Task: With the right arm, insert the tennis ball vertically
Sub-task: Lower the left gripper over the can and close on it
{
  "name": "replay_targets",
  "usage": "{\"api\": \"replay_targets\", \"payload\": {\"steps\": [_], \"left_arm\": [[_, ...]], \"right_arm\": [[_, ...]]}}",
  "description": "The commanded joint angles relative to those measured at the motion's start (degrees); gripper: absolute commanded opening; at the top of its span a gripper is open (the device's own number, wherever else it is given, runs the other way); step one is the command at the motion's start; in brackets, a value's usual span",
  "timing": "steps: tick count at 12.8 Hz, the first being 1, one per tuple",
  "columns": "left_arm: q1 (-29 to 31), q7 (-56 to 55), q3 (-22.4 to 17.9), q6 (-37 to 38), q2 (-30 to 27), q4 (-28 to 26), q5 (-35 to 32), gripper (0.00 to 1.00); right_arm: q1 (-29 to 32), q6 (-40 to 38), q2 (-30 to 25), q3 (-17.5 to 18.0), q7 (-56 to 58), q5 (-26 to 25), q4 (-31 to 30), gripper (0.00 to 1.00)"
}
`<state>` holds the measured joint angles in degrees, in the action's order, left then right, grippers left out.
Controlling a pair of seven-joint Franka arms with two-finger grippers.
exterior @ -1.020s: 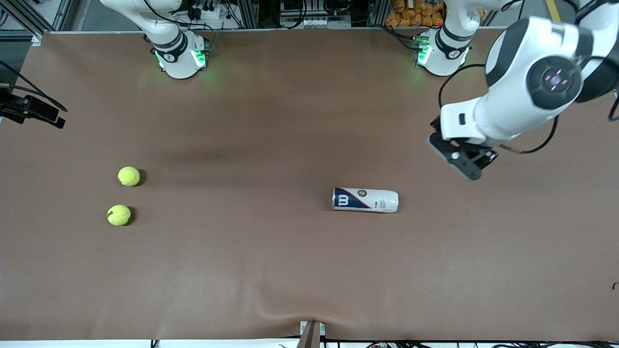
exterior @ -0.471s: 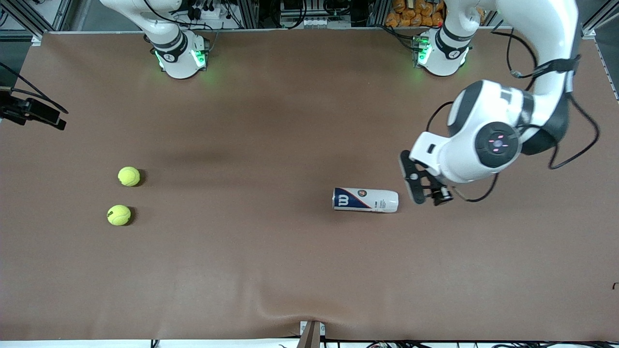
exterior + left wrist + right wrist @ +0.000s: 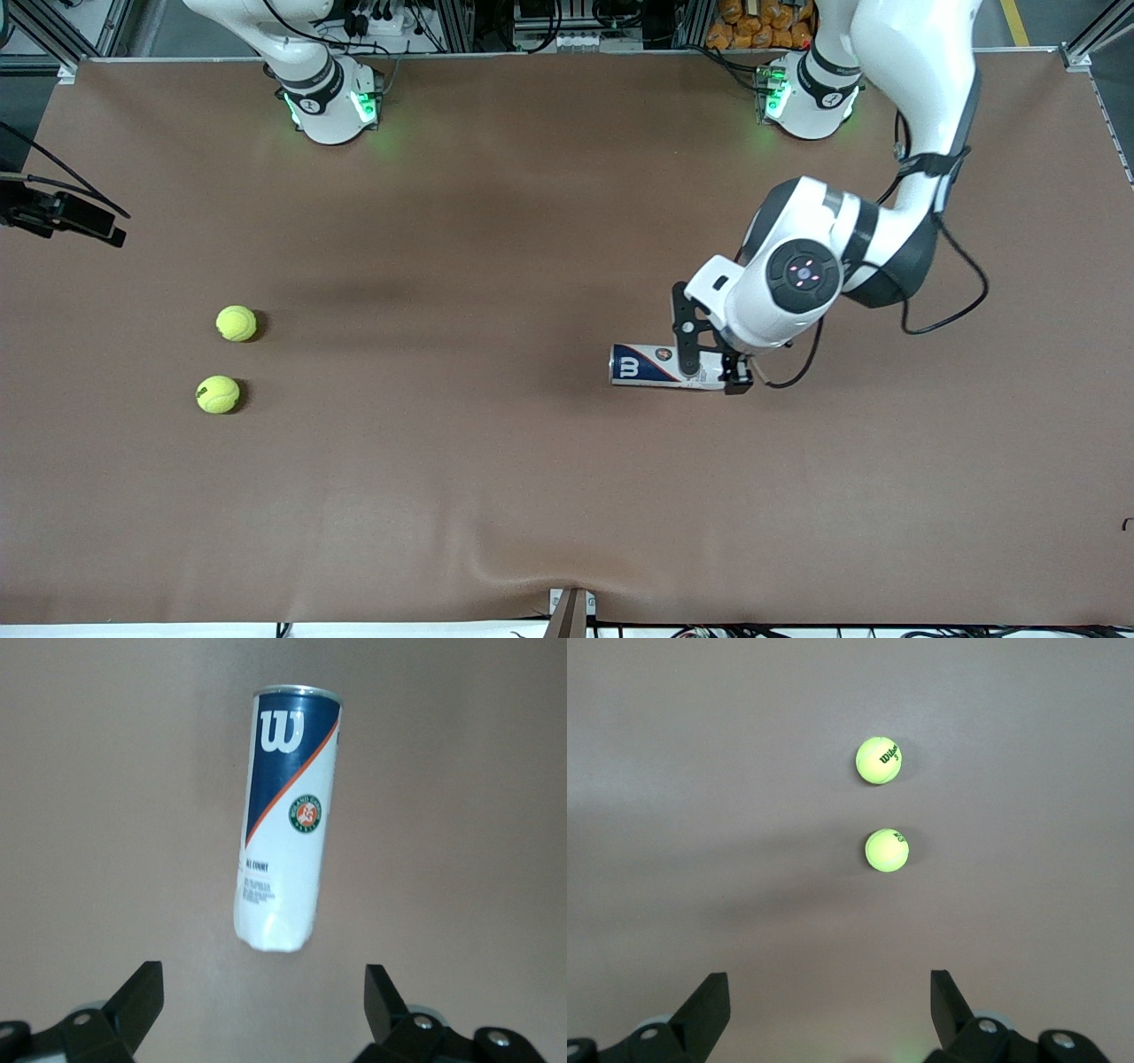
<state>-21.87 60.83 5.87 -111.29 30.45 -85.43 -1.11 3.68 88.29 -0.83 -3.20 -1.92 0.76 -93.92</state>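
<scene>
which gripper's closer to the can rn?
Left. The left gripper hangs open right over the white end of the can, which lies on its side. The right gripper, also open, is up over the table's right-arm end, looking down at the balls.

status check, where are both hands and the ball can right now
Left hand open, over the white end of the blue-and-white tennis ball can lying on its side. Right hand open, above two yellow-green tennis balls. Nothing blocking.

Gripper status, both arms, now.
Left gripper: open, holding nothing, over the white end of the tennis ball can.
Right gripper: open, holding nothing, above the two tennis balls.
</scene>
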Motion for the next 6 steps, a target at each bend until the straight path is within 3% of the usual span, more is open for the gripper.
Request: {"api": "replay_targets", "payload": {"steps": [1, 6], "left_arm": [[-0.5, 1.4, 0.2, -2.3, 2.7, 1.0, -1.1, 1.00], [-2.2, 2.1, 0.3, -9.5, 5.8, -2.5, -1.3, 1.00]], "right_arm": [[1.4, 1.0, 0.2, 0.5, 1.1, -0.4, -0.6, 1.00], [1.6, 2.1, 1.4, 0.4, 1.1, -0.4, -0.7, 1.00]]}}
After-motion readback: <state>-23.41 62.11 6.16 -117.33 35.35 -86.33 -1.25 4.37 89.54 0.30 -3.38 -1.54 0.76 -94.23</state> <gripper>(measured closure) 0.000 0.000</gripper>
